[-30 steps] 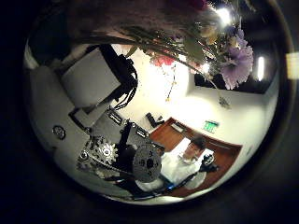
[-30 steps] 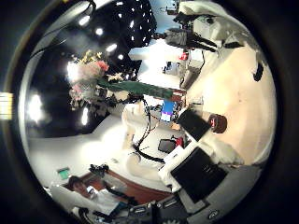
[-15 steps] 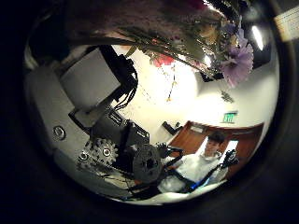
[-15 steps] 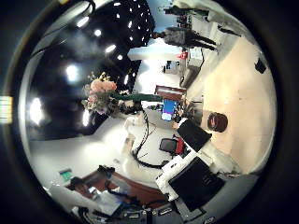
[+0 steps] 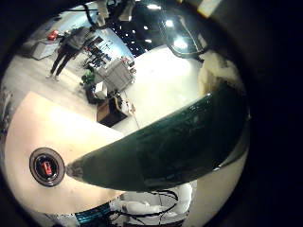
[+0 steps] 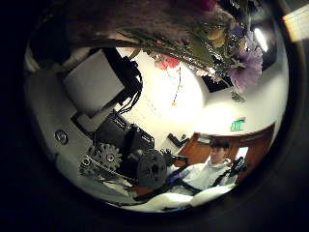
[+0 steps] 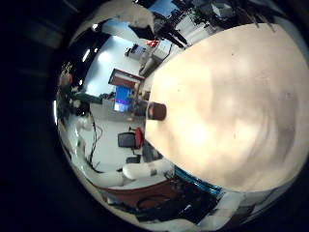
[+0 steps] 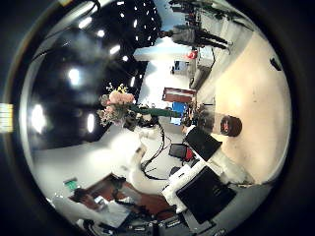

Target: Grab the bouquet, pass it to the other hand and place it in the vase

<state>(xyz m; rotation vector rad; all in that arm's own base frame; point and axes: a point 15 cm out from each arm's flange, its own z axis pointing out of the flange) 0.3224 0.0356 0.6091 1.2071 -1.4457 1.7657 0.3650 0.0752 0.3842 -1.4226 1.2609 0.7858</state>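
Pale table [image 8: 258, 88], one vase [image 8: 230, 126], one bouquet [image 8: 120, 106] — seemingly held aloft

No writing can be read anywhere. A green illuminated sign [image 6: 237, 124] hangs on the far wall above a doorway in the left thumb side palm view, and a similar green sign [image 8: 70, 183] shows in the right thumb side palm view, but the lettering on both is too small to make out.
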